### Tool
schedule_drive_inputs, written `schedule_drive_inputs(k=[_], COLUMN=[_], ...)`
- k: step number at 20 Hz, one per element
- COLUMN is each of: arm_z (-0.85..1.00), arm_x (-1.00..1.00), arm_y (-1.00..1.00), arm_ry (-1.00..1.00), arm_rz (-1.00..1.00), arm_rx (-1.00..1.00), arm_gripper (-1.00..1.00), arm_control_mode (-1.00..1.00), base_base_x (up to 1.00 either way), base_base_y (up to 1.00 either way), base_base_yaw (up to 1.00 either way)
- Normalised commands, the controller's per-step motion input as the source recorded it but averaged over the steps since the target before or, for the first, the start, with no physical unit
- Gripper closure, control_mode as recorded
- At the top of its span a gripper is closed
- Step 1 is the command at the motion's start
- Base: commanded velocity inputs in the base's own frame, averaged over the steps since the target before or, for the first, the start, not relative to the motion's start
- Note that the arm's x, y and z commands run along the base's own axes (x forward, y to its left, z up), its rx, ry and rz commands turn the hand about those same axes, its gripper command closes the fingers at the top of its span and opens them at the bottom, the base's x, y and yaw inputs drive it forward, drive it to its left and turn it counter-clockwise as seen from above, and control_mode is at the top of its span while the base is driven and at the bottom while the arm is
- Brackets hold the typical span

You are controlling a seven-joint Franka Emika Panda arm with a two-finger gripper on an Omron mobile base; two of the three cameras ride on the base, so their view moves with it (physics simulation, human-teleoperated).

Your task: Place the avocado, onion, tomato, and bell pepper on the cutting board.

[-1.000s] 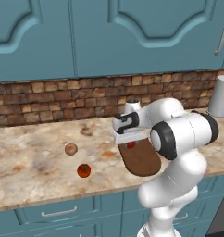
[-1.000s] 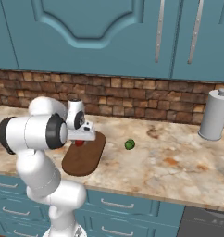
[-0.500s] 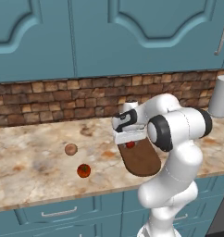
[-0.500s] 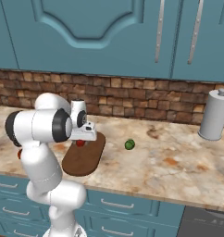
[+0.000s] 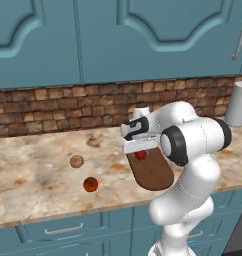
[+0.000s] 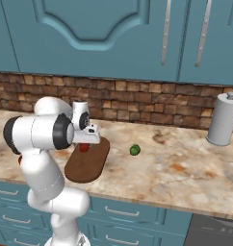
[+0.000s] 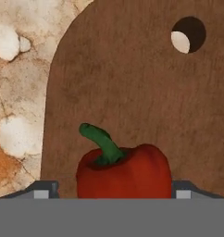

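**On the board: pepper under the hand**

On the cutting board [image 7: 132, 92], red bell pepper [image 7: 124, 172] sits between fingers of hand [image 5: 139, 148], which are spread wide w/ gaps either side. Left on the surface [image 5: 33, 185]: tomato [image 5: 90, 184] nearer front, onion [image 5: 76, 161] behind. Avocado [image 6: 134, 150] lies right of board, apart. Paper towel roll [image 6: 222, 120] far right.
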Motion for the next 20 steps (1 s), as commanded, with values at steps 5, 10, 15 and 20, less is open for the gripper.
schedule_drive_inputs(k=[5, 10, 15, 20], arm_z=[0.43, 0.60, 0.61, 0.56], arm_x=[-0.15, -0.46, -0.73, -0.73], arm_y=[0.05, 0.00, 0.00, 0.37], arm_ry=[-0.10, -0.15, -0.11, -0.05], arm_rz=[0.00, 0.00, 0.00, 0.01], arm_rx=[-0.06, -0.04, 0.07, 0.02], arm_gripper=[-1.00, -1.00, -1.00, -1.00], arm_control_mode=[-1.00, -1.00, -1.00, -1.00], base_base_x=[0.00, 0.00, 0.00, 0.00], base_base_y=[0.00, 0.00, 0.00, 0.00], base_base_yaw=[0.00, 0.00, 0.00, 0.00])
